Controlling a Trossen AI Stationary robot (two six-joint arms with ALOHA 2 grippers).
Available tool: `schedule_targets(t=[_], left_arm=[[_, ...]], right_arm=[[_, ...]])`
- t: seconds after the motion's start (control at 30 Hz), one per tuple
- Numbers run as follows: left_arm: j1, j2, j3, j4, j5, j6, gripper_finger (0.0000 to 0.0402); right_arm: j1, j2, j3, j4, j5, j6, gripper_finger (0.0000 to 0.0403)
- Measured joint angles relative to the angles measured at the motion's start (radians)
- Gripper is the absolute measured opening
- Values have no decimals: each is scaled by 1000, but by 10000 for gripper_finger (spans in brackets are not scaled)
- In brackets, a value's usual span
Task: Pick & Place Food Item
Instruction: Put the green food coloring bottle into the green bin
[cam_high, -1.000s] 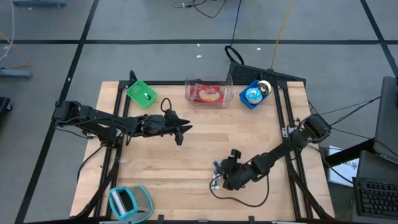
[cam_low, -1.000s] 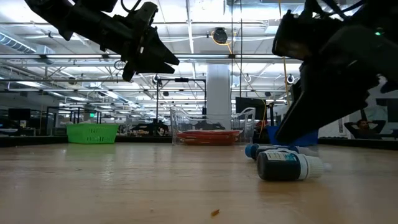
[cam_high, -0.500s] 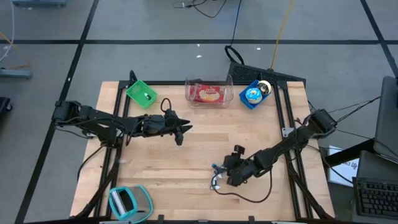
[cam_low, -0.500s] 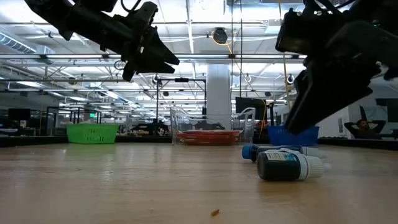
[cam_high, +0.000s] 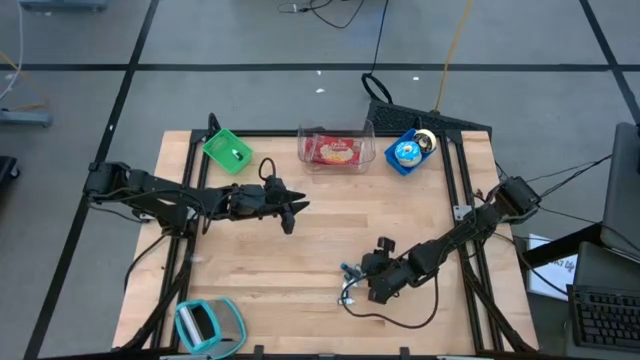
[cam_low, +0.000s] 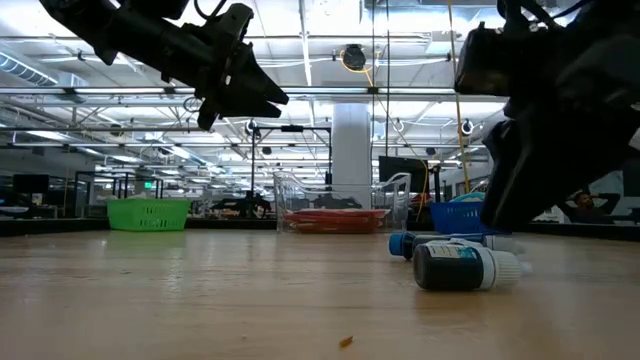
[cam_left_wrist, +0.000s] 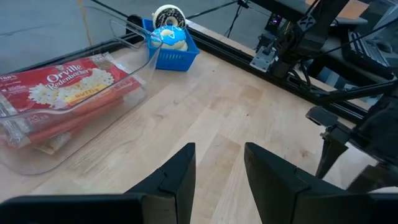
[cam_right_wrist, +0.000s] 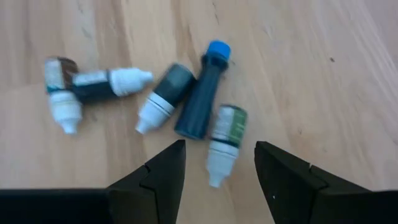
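Table (cam_high: 320, 240): five small bottles (cam_right_wrist: 186, 102) countable only past the right claw (cam_right_wrist: 217, 165)

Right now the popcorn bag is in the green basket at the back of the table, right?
Not quite. The popcorn bag lies in the clear bin, as the high view shows. The green basket sits to one side of it at the back of the table.
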Motion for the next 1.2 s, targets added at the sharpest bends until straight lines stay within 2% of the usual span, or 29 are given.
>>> schedule_targets(t=[0.2, 0.5, 0.67, 0.97, 1.2], left_arm=[[0, 0, 0, 0, 0, 0, 136], [0, 0, 0, -1, 0, 0, 136], [0, 0, 0, -1, 0, 0, 136], [0, 0, 0, -1, 0, 1, 136], [0, 0, 0, -1, 0, 0, 136]], right_arm=[[-1, 0, -40, 13, -1, 10, 180], [-1, 0, -117, 187, -4, 20, 180], [-1, 0, -137, 189, -3, -4, 176], [-1, 0, -145, 205, -1, -71, 116], [-14, 0, -147, 244, 4, -195, 56]])
